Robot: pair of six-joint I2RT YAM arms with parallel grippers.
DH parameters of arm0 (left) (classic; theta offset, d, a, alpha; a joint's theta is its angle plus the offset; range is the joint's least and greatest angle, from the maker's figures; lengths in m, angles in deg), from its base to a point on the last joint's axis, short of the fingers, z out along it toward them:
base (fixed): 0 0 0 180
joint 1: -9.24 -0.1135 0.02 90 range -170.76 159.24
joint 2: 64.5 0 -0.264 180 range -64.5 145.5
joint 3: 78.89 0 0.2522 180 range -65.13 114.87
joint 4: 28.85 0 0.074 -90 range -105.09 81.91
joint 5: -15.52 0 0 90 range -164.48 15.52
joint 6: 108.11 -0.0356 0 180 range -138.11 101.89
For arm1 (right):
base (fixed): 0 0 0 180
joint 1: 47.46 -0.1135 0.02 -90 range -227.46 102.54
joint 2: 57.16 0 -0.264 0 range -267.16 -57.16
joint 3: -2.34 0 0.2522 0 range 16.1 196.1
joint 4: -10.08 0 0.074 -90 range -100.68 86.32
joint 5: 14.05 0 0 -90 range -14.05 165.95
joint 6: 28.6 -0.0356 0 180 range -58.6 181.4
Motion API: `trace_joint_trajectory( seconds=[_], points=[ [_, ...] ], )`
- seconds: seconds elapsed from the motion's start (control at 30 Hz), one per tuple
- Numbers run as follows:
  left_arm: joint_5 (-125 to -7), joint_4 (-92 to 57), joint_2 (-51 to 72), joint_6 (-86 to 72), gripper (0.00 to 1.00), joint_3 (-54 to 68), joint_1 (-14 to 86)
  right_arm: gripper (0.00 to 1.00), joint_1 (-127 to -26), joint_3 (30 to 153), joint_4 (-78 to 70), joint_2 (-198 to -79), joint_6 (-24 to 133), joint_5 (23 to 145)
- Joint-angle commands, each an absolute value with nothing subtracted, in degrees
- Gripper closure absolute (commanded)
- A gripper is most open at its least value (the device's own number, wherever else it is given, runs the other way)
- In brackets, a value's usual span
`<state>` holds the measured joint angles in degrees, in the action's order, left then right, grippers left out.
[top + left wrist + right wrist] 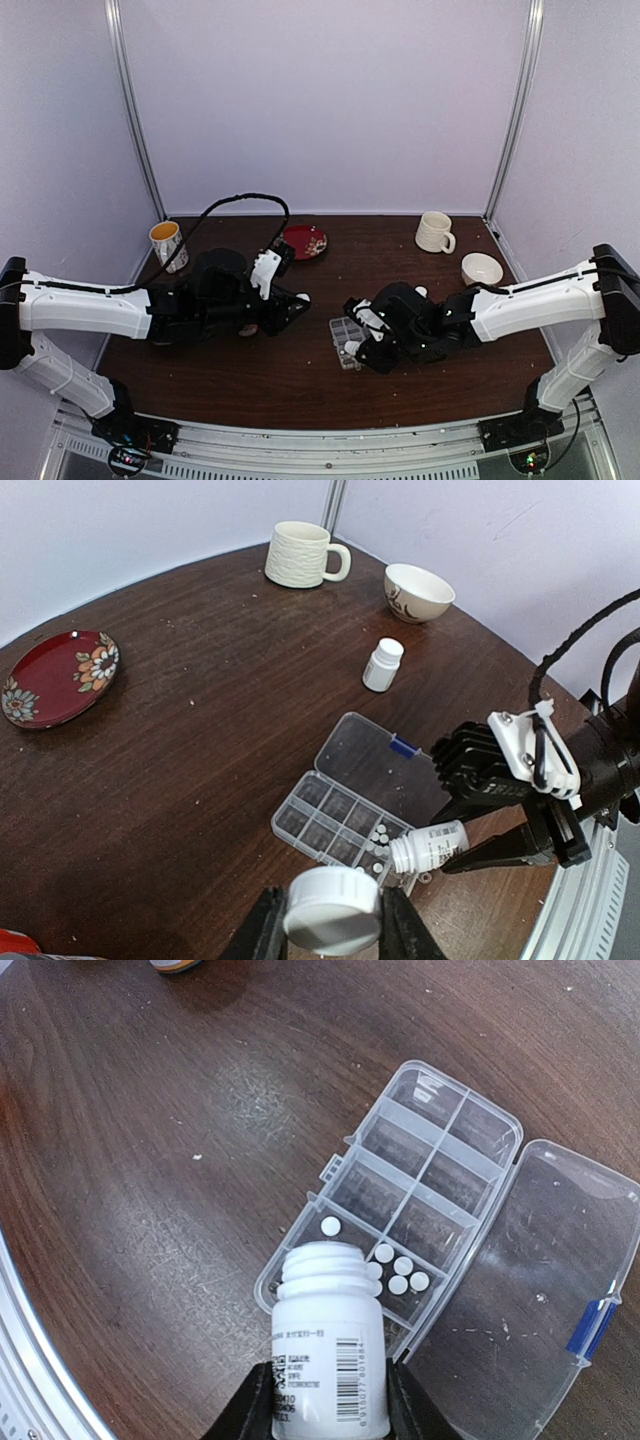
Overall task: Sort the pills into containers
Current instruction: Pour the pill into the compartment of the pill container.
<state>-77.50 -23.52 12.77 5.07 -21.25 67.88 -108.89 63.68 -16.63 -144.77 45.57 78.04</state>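
While we're clamping the right gripper (325, 1405) on the open white bottle (325, 1325), its mouth is hanging over the organizer box (455, 1120) on the desk (150, 1160), pills (400, 1268) are sitting in the cells (372, 1230) just past it, and our left gripper (332, 935) is pinching the cap (333, 908).

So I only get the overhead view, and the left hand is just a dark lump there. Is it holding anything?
Observer: Yes. The left hand pinches a round white cap between its fingers.
Visitor: And the right one?
Observer: The right hand grips an open white bottle, its mouth over the near end of the clear box.
Visitor: Any pills out yet?
Observer: One pill lies alone in one cell; several pills sit in the cell beside it.
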Motion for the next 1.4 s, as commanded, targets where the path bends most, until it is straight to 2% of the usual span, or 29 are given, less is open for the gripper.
trace_joint_trajectory(
  seconds=[0.0, 0.07, 0.17, 0.3, 0.37, 0.5, 0.6, 1.07, 1.17, 1.3, 1.37],
  points=[
    [-78.43, -23.75, 12.14, 4.23, 1.00, -20.45, 68.31, 1.00, -108.99, 65.24, -17.65, -145.66, 45.58, 77.85],
    [-78.39, -23.74, 12.18, 4.21, 1.00, -20.38, 68.25, 1.00, -108.90, 62.93, -14.17, -144.16, 44.95, 77.54],
    [-78.37, -23.71, 12.07, 4.21, 1.00, -20.43, 68.25, 1.00, -108.89, 66.23, -19.91, -146.35, 45.86, 76.23],
    [-78.35, -23.68, 12.30, 4.12, 1.00, -20.30, 68.26, 1.00, -108.89, 63.89, -15.76, -144.84, 44.97, 77.00],
    [-78.34, -23.68, 12.23, 4.23, 1.00, -20.32, 68.29, 1.00, -108.89, 67.04, -20.86, -146.82, 45.65, 76.23],
    [-78.35, -23.76, 12.23, 4.15, 1.00, -20.36, 68.29, 1.00, -108.82, 63.93, -16.07, -144.83, 44.63, 76.50],
    [-78.43, -23.73, 12.16, 4.29, 1.00, -20.41, 68.28, 1.00, -108.84, 67.15, -21.04, -146.80, 45.61, 75.54],
    [-78.43, -23.86, 12.20, 4.33, 1.00, -20.49, 68.30, 1.00, -108.46, 62.19, -13.85, -143.03, 44.39, 77.64],
    [-78.43, -23.85, 12.23, 4.47, 1.00, -20.56, 68.30, 1.00, -108.52, 65.58, -19.55, -145.92, 45.74, 76.60],
    [-78.43, -23.83, 12.21, 4.48, 1.00, -20.53, 68.30, 1.00, -108.57, 61.61, -12.86, -142.79, 44.48, 77.16],
    [-78.52, -23.77, 12.23, 4.56, 1.00, -20.49, 68.24, 1.00, -108.51, 64.85, -18.68, -144.58, 45.23, 76.25]
  ],
)
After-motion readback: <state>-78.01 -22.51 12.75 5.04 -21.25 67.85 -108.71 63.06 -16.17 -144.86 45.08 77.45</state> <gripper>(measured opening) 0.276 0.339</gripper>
